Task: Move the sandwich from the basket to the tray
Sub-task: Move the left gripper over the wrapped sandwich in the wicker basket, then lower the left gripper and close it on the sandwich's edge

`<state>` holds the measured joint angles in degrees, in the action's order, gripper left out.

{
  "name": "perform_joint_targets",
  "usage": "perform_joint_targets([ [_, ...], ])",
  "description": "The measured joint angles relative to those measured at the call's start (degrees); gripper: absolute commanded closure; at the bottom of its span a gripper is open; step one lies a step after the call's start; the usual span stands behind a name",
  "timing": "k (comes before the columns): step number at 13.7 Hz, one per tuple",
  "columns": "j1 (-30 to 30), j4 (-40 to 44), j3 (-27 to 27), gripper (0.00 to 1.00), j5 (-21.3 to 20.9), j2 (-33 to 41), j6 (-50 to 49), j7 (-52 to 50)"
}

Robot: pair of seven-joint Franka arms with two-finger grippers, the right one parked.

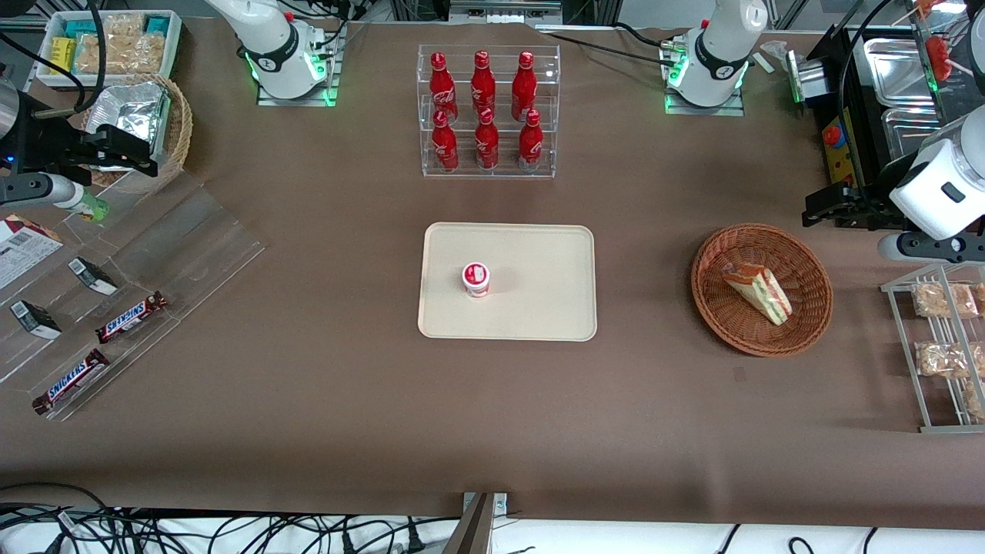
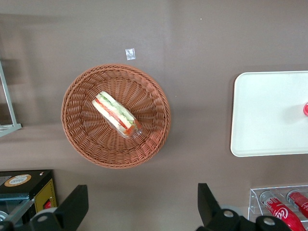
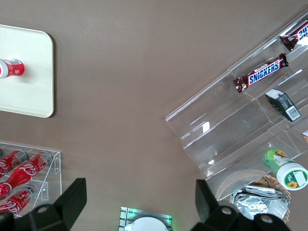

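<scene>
Sandwich: lies wrapped inside the basket, toward the working arm's end of the table.
Tray: mid-table, carrying one small red-and-white cup.
Gripper: fingers spread wide, holding nothing, raised near the basket.

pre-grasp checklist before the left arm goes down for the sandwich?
1. Clear-wrapped triangular sandwich lying in the round reddish-brown wicker basket: ok.
2. Nothing lies on the sandwich: ok.
3. Left pincer open, above bare table beside the basket, holding nothing: ok.
4. Pincer centred over the sandwich: not ok.
5. Flat cream rectangular tray has bare room; small red-and-white cup takes one spot: ok.
</scene>
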<state>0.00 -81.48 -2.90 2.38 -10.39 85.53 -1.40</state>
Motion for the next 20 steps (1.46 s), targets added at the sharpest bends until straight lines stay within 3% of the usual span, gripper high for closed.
perform_joint_targets([
  [7, 0.1, -1.6, 0.4, 0.0, -3.7, -2.7, 3.9, -2.9],
  [11, 0.1, -9.8, 0.4, 0.0, -6.7, -3.9, 12.2, -14.7],
  [20, 1.6, -31.2, 0.6, 0.0, -7.8, -3.7, 38.3, -31.0],
])
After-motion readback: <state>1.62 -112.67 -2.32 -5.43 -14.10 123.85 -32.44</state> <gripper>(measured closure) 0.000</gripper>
